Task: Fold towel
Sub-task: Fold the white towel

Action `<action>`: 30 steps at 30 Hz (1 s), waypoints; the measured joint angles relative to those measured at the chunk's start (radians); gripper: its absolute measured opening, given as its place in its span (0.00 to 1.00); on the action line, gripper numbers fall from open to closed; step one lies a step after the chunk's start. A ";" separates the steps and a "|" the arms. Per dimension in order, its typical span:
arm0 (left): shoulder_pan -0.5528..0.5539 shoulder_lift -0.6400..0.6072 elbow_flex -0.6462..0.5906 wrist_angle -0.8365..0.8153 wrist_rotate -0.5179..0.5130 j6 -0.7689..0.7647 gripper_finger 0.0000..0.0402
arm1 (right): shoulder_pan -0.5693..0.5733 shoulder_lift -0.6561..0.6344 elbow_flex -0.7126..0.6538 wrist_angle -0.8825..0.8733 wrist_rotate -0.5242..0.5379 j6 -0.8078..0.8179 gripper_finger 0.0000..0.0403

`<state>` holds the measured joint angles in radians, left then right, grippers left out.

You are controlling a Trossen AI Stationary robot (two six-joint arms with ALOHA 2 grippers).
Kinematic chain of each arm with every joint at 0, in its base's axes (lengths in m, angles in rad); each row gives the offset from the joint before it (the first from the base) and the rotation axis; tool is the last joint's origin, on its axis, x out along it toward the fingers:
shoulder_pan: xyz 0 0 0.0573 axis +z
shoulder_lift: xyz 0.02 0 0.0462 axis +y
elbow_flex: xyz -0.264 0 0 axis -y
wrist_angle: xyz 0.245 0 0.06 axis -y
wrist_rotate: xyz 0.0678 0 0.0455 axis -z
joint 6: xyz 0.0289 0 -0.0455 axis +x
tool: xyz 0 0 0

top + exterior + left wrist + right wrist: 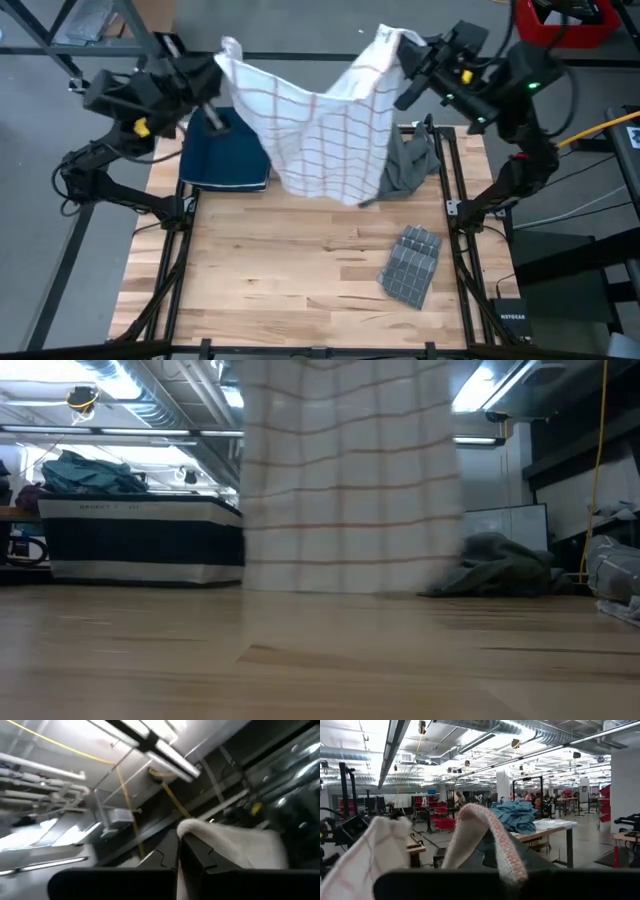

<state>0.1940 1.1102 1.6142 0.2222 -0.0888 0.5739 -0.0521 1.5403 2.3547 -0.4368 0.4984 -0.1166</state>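
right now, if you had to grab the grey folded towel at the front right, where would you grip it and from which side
Grip the grey folded towel at its near short edge, coming straight down from above. It lies flat and alone on the table, so fingers can pinch that edge freely. Both grippers are busy: the left gripper and right gripper hold the checked towel aloft.

Premises: a large open industrial workshop or lab hall. Evidence: exposed silver ceiling ductwork (530, 732), long fluorescent strip lights (395, 745), red wheeled bins (442, 822), rows of work tables with people seated at them (555, 825), and a light wooden slatted bench top (300, 270) framed by black metal rails.
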 joint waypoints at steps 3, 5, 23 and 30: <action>-0.040 -0.033 0.002 -0.015 0.000 -0.028 0.00 | 0.000 -0.027 0.001 -0.049 0.000 -0.001 0.00; -0.056 -0.049 0.003 -0.030 -0.001 -0.010 0.00 | 0.000 -0.040 0.001 -0.077 0.000 -0.001 0.00; -0.078 -0.098 0.003 -0.048 -0.034 -0.118 0.00 | 0.000 -0.047 0.000 -0.153 -0.115 0.133 0.00; -0.061 -0.075 0.003 0.117 -0.034 0.011 0.00 | 0.000 -0.046 0.000 -0.057 -0.115 0.060 0.00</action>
<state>0.1334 1.0348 1.6176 0.3390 -0.1227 0.5845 -0.0525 1.4944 2.3550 -0.4941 0.3832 -0.0565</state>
